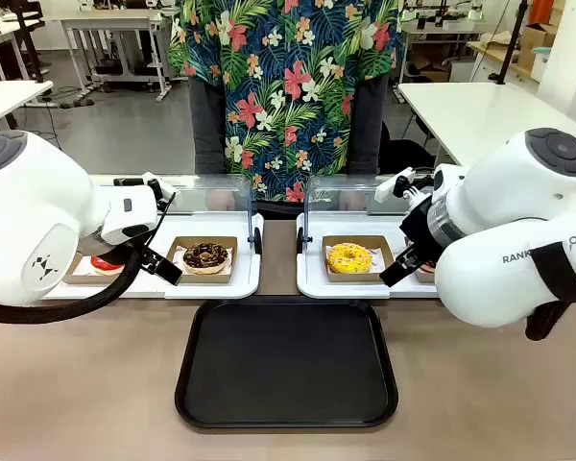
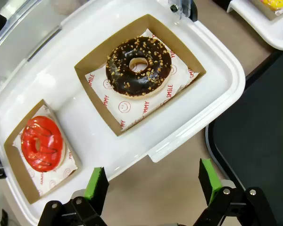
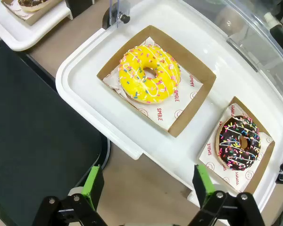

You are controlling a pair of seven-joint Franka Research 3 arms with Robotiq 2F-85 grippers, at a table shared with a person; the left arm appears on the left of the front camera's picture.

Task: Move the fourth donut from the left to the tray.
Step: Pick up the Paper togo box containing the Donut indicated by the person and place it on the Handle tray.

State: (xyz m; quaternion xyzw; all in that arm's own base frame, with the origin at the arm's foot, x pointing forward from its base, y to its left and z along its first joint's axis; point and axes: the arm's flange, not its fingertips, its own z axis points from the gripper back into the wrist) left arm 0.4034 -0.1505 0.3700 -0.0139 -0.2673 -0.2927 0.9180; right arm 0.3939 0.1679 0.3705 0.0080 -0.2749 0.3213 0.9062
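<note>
The fourth donut, chocolate-glazed with coloured sprinkles, lies flat in its small cardboard carton, ahead of the right claw and out past its right-hand finger. The claw is spread wide and holds nothing. The black tray lies off its other finger. The donut is probably light, soft and sticky, so grip the carton's stiffer wall, not the glaze. A ring with its hole upward, it has no long axis. The carton sits cornerwise to the claw.

We see a robotics lab: white worktables and a metal-legged bench stand on bare grey floor, cardboard boxes sit at the back, and our counter carries clear-lidded display trays between two white robot arms.
</note>
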